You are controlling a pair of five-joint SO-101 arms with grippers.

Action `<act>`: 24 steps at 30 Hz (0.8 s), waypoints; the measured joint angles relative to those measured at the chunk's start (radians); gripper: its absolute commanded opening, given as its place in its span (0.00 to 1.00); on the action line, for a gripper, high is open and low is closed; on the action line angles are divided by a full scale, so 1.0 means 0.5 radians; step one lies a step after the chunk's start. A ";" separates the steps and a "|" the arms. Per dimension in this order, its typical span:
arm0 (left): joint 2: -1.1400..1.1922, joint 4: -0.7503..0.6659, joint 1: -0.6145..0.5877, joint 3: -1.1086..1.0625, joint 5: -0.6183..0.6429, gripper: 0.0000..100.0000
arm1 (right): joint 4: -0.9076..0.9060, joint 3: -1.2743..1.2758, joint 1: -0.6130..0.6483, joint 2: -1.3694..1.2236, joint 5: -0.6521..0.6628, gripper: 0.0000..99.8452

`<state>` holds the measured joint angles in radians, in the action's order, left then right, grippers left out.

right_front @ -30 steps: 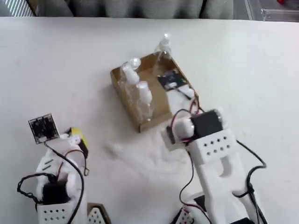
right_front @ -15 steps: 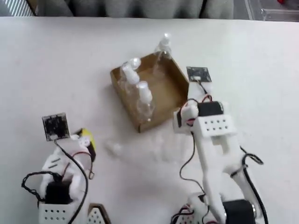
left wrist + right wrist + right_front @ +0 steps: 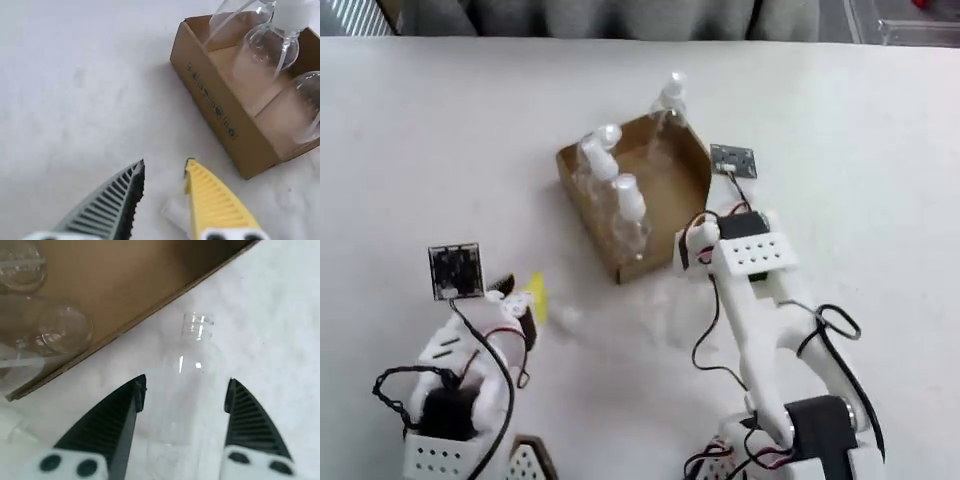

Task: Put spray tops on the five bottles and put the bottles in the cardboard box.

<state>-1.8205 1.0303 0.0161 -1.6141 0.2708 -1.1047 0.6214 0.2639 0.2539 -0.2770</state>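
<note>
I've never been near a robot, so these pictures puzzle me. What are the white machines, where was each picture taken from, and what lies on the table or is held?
These are two small robot arms at a white table. One picture looks down from a fixed camera above. The other two come from a camera on each arm's wrist, so each shows that arm's own pincer up close. On the table stands a cardboard box with four clear bottles in it, each with a white spray top. The right pincer is open around a clear bottle without a top that lies beside the box. The left pincer, grey and yellow, is open over the table near the box. Nothing is gripped.
</note>
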 measured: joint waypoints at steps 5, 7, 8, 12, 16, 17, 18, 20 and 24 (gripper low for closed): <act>0.000 0.000 0.000 0.000 0.000 0.13 | 0.018 0.000 -0.015 -0.129 -0.055 0.27; 0.000 0.000 0.000 0.000 0.000 0.13 | 0.018 0.000 -0.003 -0.184 -0.055 0.27; 0.000 0.000 0.000 0.000 0.000 0.13 | 0.018 0.000 -0.003 -0.203 -0.055 0.27; 0.000 0.000 0.000 0.000 0.000 0.13 | 0.021 0.000 -0.018 -0.245 -0.055 0.27; 0.003 0.000 0.000 0.000 0.000 0.13 | 0.083 0.000 -0.055 -0.249 -0.055 0.27; 0.028 0.000 0.000 0.015 0.000 0.13 | 0.086 0.000 -0.058 -0.261 -0.055 0.27; 0.074 0.000 0.000 0.046 0.000 0.13 | 0.086 0.000 -0.061 -0.282 -0.055 0.27; 0.193 -0.021 0.000 0.123 0.000 0.13 | 0.089 0.009 -0.061 -0.328 -0.055 0.27; 0.641 -0.089 0.000 0.304 0.000 0.13 | 0.089 0.009 -0.061 -0.371 -0.055 0.27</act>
<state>-1.4998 0.9858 0.0161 -1.4622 0.2708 -1.0602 0.6260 0.2332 0.0683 -0.3046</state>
